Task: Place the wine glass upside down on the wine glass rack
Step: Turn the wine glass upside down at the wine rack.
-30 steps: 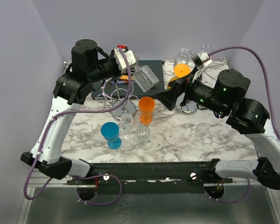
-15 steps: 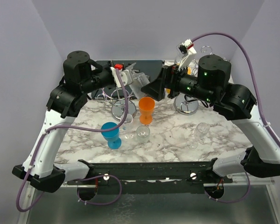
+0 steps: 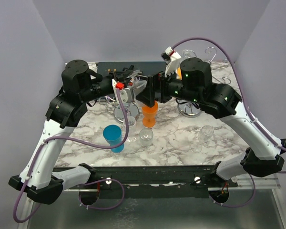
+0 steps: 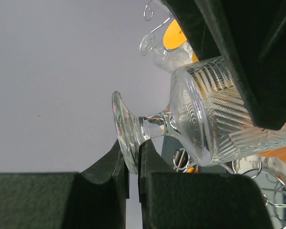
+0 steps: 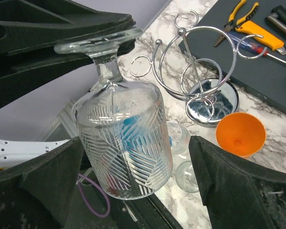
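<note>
Top view: the glass (image 3: 139, 87) hangs in the air at upper centre, between the left claw (image 3: 128, 89) and the right claw (image 3: 150, 90), above and just right of the rack (image 3: 123, 113). The clear glass is hard to make out here, and both claws crowd it.

Left wrist: the left claw (image 4: 132, 151) is pinched tight on the edge of the glass's (image 4: 205, 124) foot at lower centre. The stem runs off to the right, and the bowl passes behind a right finger (image 4: 250, 62). The rim is cut off at the frame edge.

Right wrist: the right claw (image 5: 136, 143) stands wide open, one finger on each side of the bowl (image 5: 119, 124), with gaps on both sides. The long axis runs up the frame, across the closing line, foot uppermost in the left claw (image 5: 115, 37). The right claw looks ready to close on the bowl. The rack (image 5: 200, 86) is at upper right.
</note>
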Controlling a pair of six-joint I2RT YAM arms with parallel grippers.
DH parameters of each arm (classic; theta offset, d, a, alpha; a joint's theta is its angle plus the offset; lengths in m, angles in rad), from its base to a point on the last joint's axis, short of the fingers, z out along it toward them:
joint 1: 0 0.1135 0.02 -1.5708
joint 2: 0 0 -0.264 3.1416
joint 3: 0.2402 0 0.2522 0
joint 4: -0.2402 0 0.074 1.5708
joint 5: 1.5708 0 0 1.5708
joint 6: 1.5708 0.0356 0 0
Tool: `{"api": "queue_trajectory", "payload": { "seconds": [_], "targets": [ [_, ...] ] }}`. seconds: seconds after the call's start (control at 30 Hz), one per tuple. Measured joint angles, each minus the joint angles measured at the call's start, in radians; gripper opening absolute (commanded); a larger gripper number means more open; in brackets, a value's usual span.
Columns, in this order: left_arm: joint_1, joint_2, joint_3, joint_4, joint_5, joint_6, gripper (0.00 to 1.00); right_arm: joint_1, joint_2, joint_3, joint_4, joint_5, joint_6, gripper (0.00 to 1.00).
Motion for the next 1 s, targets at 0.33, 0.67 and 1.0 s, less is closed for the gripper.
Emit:
{"api": "queue_trajectory", "payload": {
  "seconds": [0.33,0.67,1.0],
  "targets": [
    [-0.01,-0.006,-0.044,0.033,0.025,0.076,0.0,0.0,0.009,-0.092,0.094,-0.064,-0.041,0.91],
    [-0.013,-0.024,-0.079,0.045,0.034,0.138,0.0,0.0,-0.024,-0.231,0.194,-0.119,-0.066,0.52],
    [-0.025,-0.028,-0.087,0.08,0.046,0.153,0.75,0.002,-0.167,-0.455,0.367,-0.083,-0.109,0.1]
  ]
}}
